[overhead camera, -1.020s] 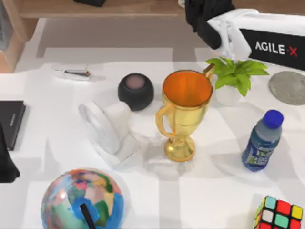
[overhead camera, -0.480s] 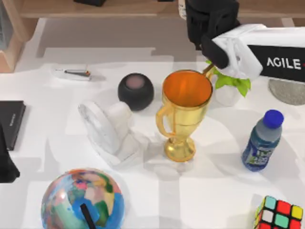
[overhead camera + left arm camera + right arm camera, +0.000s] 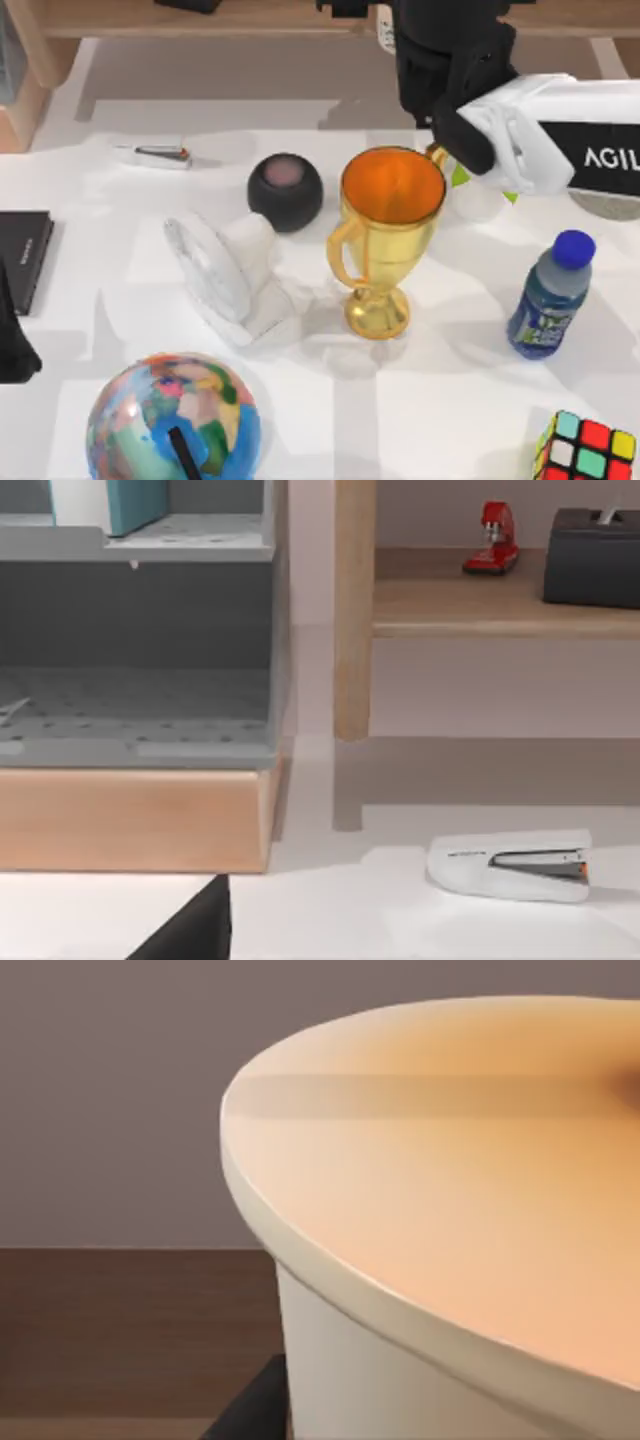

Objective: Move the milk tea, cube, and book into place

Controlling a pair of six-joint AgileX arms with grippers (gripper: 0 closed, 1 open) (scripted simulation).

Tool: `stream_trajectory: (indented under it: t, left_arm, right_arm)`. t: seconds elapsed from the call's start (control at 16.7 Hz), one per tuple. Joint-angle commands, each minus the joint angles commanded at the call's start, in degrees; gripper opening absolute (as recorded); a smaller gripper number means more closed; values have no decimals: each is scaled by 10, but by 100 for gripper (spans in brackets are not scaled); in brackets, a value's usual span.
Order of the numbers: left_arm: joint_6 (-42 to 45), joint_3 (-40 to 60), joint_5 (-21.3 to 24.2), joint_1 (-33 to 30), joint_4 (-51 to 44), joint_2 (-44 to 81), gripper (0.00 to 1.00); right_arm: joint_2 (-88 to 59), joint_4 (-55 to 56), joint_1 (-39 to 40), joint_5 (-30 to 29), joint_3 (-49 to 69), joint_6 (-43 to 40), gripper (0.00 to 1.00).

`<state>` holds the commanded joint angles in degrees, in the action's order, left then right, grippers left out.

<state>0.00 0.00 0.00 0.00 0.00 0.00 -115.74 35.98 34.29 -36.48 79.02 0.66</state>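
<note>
Cube (image 3: 585, 448) cut by frame edge | milk tea (image 3: 450, 1210) partly cropped

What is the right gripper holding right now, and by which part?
It cannot be told for sure. The right gripper is at the shelf edge, and its wrist view has the milk tea lid very close; no contact shows.

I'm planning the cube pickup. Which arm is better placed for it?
Right, probably. The cube sits at the table's right edge, on the right arm's side; the left arm is parked at the far left edge, beyond the globe.
</note>
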Motion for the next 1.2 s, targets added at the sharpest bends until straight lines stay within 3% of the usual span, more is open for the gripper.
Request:
stream_trajectory:
  t: [0.42, 0.66, 0.84, 1.2]
  left_arm:
    - [0, 0, 0, 0, 0, 0, 100]
    - [0, 0, 0, 0, 0, 0, 100]
    - [0, 0, 0, 0, 0, 0, 100]
    - [0, 0, 0, 0, 0, 0, 100]
  right_arm:
    - [80, 24, 5, -28, -37, -22, 0]
    - [138, 64, -34, 0, -124, -37, 0]
    - [159, 107, -100, 65, -206, -41, 0]
    - [117, 191, -281, 284, -341, -18, 0]
